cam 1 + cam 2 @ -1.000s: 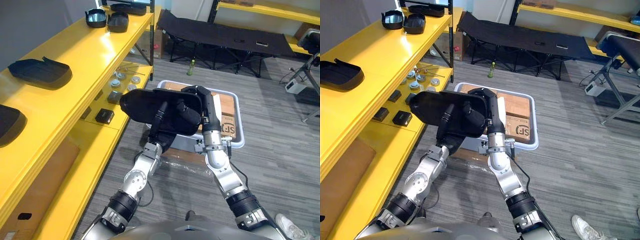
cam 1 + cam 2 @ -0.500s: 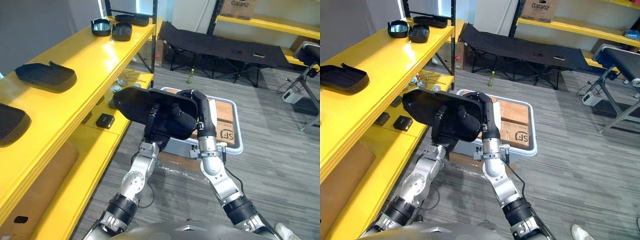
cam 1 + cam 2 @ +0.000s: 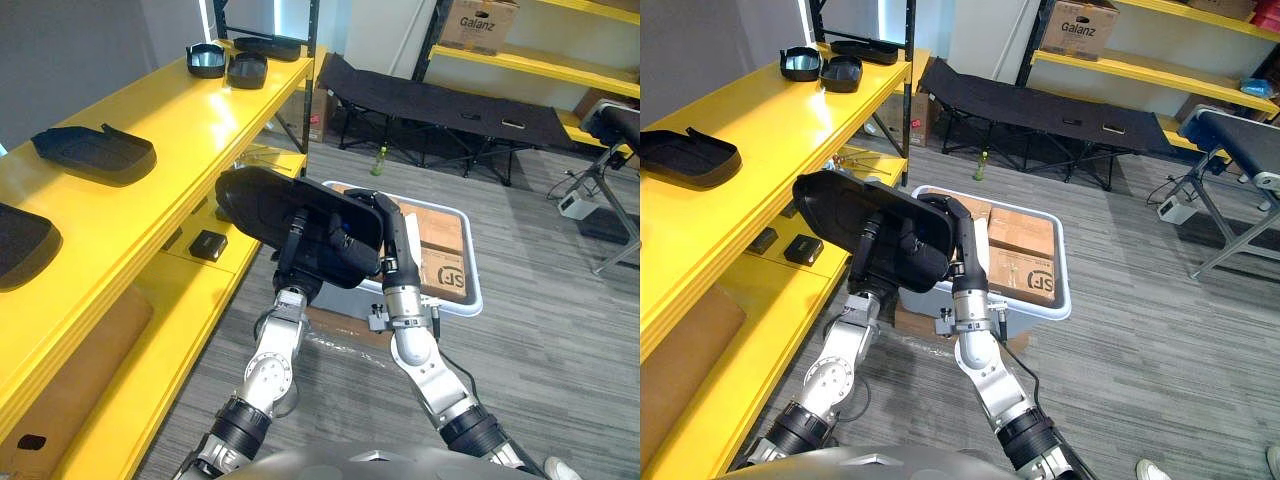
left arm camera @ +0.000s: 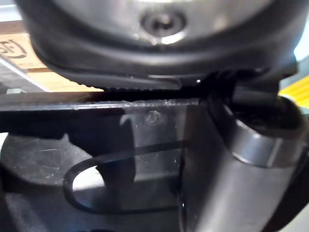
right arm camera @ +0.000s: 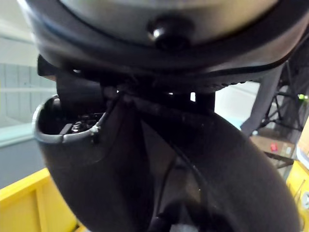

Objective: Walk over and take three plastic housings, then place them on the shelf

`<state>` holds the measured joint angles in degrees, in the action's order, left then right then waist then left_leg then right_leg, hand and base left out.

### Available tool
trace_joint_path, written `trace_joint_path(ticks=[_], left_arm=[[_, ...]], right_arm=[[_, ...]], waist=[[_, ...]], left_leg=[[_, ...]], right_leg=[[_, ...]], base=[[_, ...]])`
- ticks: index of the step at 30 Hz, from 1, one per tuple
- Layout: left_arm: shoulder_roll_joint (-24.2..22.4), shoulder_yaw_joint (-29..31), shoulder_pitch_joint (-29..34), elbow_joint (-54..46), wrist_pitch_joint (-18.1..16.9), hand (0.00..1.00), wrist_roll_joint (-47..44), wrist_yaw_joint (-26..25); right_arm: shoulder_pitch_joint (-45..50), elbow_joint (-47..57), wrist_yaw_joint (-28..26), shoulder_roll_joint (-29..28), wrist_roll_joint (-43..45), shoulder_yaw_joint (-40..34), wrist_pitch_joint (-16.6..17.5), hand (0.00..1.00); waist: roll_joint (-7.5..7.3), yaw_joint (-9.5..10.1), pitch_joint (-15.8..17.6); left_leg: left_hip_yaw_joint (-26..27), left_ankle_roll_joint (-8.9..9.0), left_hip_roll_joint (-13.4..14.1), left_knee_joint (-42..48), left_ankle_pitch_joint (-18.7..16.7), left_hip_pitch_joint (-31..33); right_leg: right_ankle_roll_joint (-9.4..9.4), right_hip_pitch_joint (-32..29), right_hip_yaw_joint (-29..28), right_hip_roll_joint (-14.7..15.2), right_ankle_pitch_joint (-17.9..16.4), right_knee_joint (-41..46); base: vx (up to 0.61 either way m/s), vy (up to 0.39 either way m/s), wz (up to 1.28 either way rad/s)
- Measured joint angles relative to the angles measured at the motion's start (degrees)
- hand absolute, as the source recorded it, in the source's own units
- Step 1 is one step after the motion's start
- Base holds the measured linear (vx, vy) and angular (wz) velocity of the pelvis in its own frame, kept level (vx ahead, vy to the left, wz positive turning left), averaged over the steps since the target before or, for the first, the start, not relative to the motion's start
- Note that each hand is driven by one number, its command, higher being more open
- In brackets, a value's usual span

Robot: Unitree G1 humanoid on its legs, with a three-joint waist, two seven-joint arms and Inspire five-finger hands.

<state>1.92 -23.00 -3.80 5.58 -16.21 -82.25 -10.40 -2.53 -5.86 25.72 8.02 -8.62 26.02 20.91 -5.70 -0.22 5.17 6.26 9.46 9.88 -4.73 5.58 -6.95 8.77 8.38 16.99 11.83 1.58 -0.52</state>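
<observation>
A large black plastic housing (image 3: 262, 203) hangs tilted in front of me, level with the yellow shelf's (image 3: 190, 120) edge, and both hands hold it. My left hand (image 3: 297, 243) sits under its hollow side with fingers curled against the plastic. My right hand (image 3: 391, 228) reaches up its right edge, its fingers hooked over the rim. The left wrist view has the housing's glossy wall (image 4: 145, 145) pressed close to the thumb (image 4: 256, 140). On the shelf top lie a black housing (image 3: 95, 152) and another (image 3: 20, 240) nearer me.
Smaller black parts (image 3: 228, 65) sit at the shelf's far end. Small parts (image 3: 208, 243) lie on the lower shelf board. A grey bin (image 3: 470, 290) with cardboard boxes stands on the floor ahead. A black folding cot (image 3: 450, 100) stands behind it.
The housing has been lifted and carried left toward the shelf edge. My left hand's fingers have curled in from straight. The view itself has also shifted.
</observation>
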Motion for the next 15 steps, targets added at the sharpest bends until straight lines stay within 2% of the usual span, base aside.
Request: trace_joint_path(ticks=[4,7,10,15], left_arm=[[-2.47,4.08,0.03,-5.14,-3.05,0.00,8.42,-5.01],[-3.82,7.43,-0.02,-9.15,-6.06,0.00,22.29,-10.12],[-3.96,10.46,-0.02,-10.99,-6.58,0.00,34.27,-15.19],[-3.97,15.97,-0.01,-12.42,-5.21,0.00,57.99,-27.66]], right_arm=[[2.70,1.85,-0.15,-0.05,0.09,1.26,0.87,1.00],[4.29,3.02,-0.25,-1.32,0.60,1.99,0.90,1.00],[4.21,4.60,-0.22,-1.80,0.89,1.42,0.86,1.00],[4.27,4.73,-0.41,-2.10,1.15,-1.52,-0.34,1.00]], waist=[[-0.05,0.00,-0.03],[0.14,-0.20,-0.12],[0.21,-0.11,-0.22],[0.29,-0.21,-0.23]], left_leg=[[0.06,0.08,0.01,0.00,-0.16,-0.53],[0.15,0.11,0.01,0.00,-0.23,-0.57],[0.17,0.09,0.00,0.01,-0.31,-0.58],[0.29,0.08,-0.07,0.01,-0.49,-0.58]], right_leg=[[-0.06,0.54,0.00,-0.02,-0.04,-0.22],[-0.05,0.60,-0.01,-0.05,-0.03,-0.45],[-0.02,0.60,-0.02,-0.05,-0.01,-0.52],[0.05,0.60,-0.17,-0.03,0.03,-0.73]], base=[[0.00,0.000,0.00],[0.00,0.000,0.00],[0.00,0.000,0.00],[0.00,0.000,0.00]])
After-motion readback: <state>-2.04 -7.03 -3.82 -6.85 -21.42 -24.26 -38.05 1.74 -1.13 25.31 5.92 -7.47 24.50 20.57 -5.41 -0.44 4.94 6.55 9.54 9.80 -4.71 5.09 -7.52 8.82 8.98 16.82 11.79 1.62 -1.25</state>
